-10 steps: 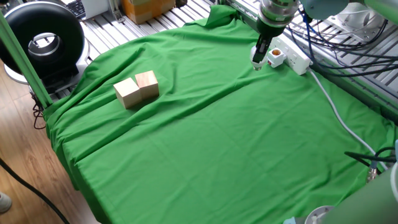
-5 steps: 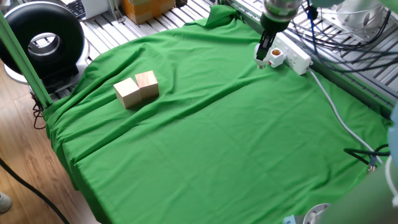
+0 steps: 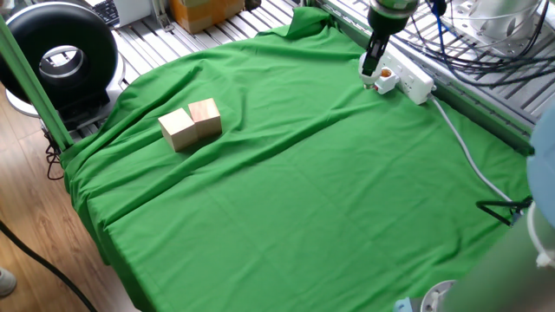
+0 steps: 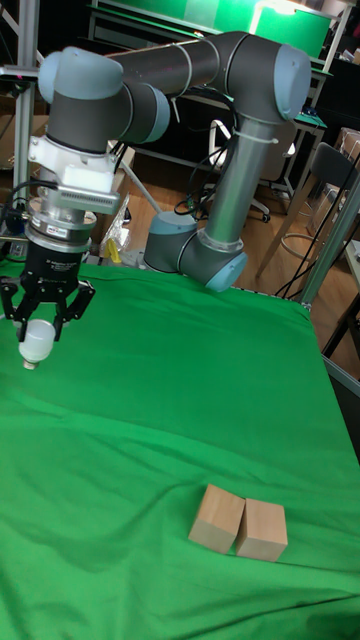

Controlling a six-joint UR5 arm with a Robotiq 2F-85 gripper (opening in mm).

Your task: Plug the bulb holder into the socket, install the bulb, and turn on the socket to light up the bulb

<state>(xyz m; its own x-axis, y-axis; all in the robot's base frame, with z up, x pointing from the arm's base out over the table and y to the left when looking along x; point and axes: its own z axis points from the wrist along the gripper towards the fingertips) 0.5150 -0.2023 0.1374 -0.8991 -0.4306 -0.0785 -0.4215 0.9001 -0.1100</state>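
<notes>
My gripper [image 3: 371, 69] hangs at the far right end of the green cloth, shut on the bulb [image 4: 36, 343]. The tall fixed view shows the bulb's white body between the fingers, with its metal screw base pointing down. The bulb holder [image 3: 385, 81], white with an orange-brown opening facing up, sits plugged into the middle of the left long side of the socket [image 3: 411, 78], a long white power strip. The bulb hangs just above and slightly left of the holder's opening. I cannot tell whether they touch. The tall fixed view shows neither the socket nor the holder.
Two wooden blocks [image 3: 191, 124] [image 4: 238, 523] lie side by side on the left part of the cloth. The socket's white cable [image 3: 473, 158] runs down the right edge. Black cables [image 3: 473, 52] lie behind the socket. A black round device [image 3: 59, 57] stands off the table's left corner.
My gripper has carried the bulb up and to the right, from beside the holder's left to nearly over its opening. The blocks and socket have not moved.
</notes>
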